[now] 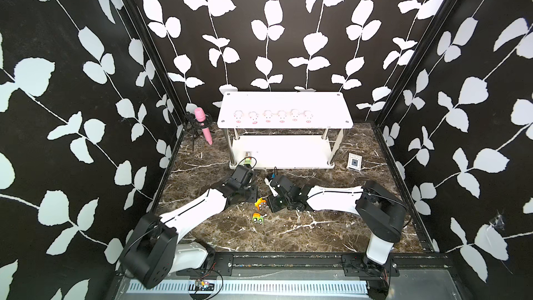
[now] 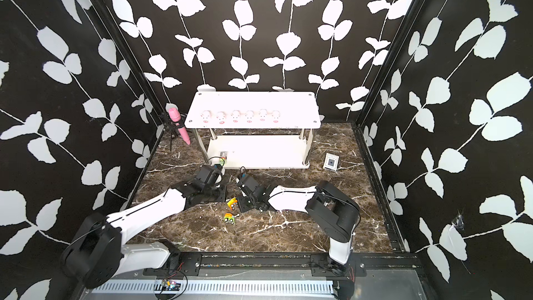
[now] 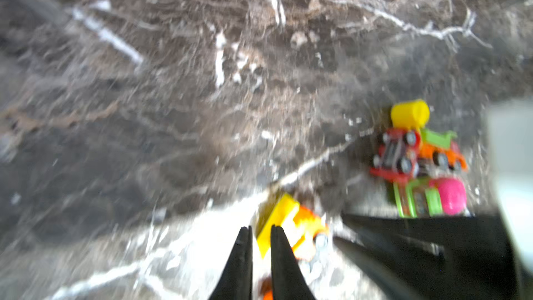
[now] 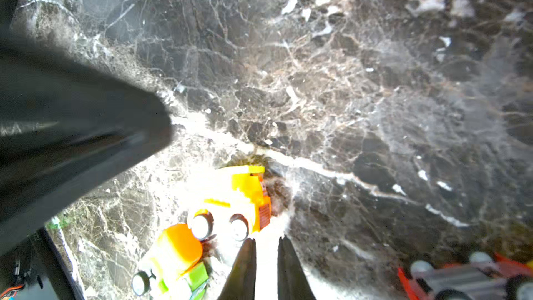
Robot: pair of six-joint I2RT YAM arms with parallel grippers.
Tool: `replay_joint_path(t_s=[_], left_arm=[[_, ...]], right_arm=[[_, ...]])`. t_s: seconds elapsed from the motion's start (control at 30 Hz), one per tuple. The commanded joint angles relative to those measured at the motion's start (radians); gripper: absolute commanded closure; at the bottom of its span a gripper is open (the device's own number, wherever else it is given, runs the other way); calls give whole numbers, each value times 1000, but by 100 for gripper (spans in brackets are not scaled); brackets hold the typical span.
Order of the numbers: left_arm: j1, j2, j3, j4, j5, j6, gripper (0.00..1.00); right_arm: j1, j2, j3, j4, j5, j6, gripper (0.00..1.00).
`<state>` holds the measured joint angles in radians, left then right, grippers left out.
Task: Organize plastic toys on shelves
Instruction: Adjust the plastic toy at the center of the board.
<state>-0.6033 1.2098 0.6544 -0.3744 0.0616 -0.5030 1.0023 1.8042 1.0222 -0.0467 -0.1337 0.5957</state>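
Observation:
Six pale-pink pigs (image 1: 272,116) (image 2: 240,116) stand in a row on the top board of the shelves (image 1: 285,101) (image 2: 253,101). On the marble floor between the two arms lie a yellow vehicle (image 1: 260,203) (image 2: 232,203) (image 3: 284,220) (image 4: 239,194) and an orange-green vehicle (image 1: 257,217) (image 2: 229,217) (image 4: 176,252). Just short of the yellow vehicle my left gripper (image 3: 261,227) hovers, shut to a thin slit and holding nothing. My right gripper (image 4: 266,239) is likewise shut and empty beside its wheels. Several more vehicles (image 3: 418,160) are clustered nearby, hidden in both top views.
A pink microphone (image 1: 203,125) leans on a black stand left of the shelves. On the floor to their right lies a white-and-blue card box (image 1: 354,162). At the front left corner of the lower board (image 1: 291,151) sits a small grey-green item (image 1: 248,157). A red vehicle (image 4: 461,281) lies near my right gripper.

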Motion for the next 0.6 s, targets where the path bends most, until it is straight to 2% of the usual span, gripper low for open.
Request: replay_joint_path(t_s=[0.0, 0.13, 0.37, 0.5, 0.57], left_arm=[[0, -63, -54, -60, 55, -27, 87], [1, -43, -97, -23, 125, -49, 91], [0, 31, -141, 68, 130, -71, 94], [1, 94, -129, 85, 105, -60, 94], [1, 114, -120, 55, 38, -67, 94]], right_arm=[[-13, 8, 51, -39, 9, -20, 84], [-16, 29, 93, -59, 7, -32, 84], [-15, 38, 112, -71, -34, -39, 82], [-14, 24, 108, -106, -30, -49, 83], [-14, 14, 97, -112, -30, -49, 84]])
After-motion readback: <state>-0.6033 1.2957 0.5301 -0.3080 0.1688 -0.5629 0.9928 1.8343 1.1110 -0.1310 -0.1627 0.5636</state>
